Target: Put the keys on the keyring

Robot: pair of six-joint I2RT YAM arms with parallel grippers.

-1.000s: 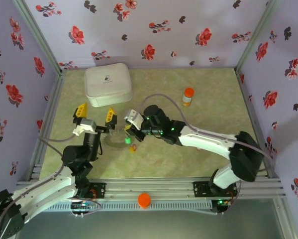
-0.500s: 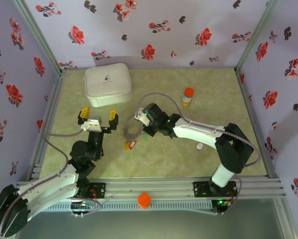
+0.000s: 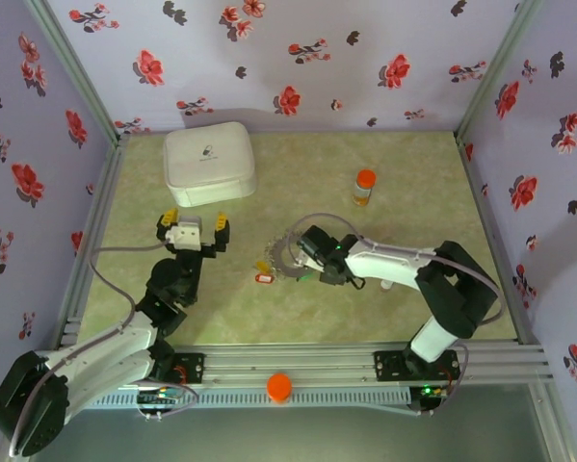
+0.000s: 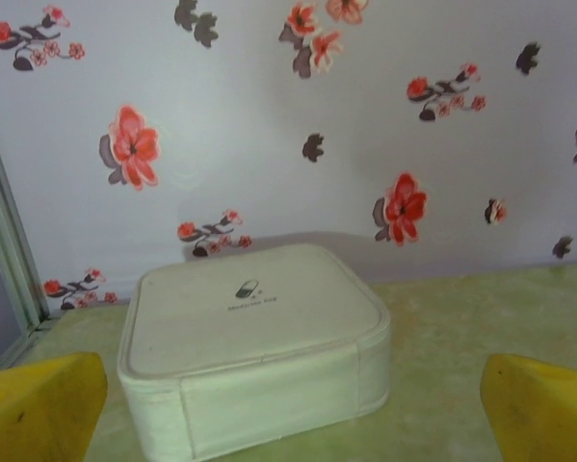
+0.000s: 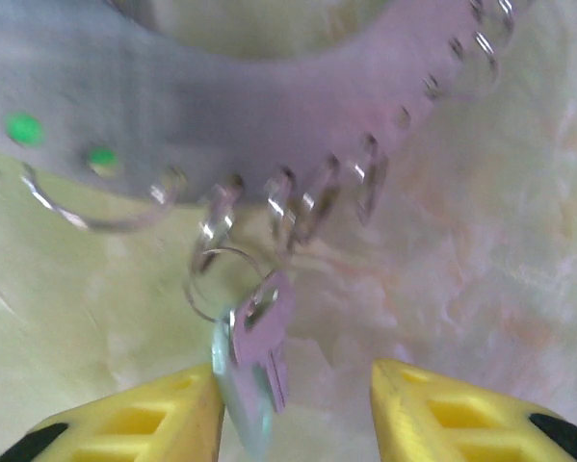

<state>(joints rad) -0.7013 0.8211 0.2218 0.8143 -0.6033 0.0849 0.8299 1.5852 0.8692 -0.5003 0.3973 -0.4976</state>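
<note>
Dragged rightward since a moment ago, the keyring (image 5: 269, 106) lay on the surface (image 5: 481, 241) before my right claw (image 5: 293, 385), fingers (image 5: 144, 419) released around one key (image 5: 254, 361), and withdrawing carelessly could have snagged it.

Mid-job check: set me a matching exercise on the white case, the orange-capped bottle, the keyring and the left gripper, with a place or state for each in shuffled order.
Things:
1. white case
2. orange-capped bottle
3. keyring
4. left gripper

Places or states:
A. lying near the middle of the table
B. fingers wide apart, nothing between them
C. at the far left corner
D. standing upright, right of centre towards the back

Pairs: 1-C, 2-D, 3-A, 4-B
</note>
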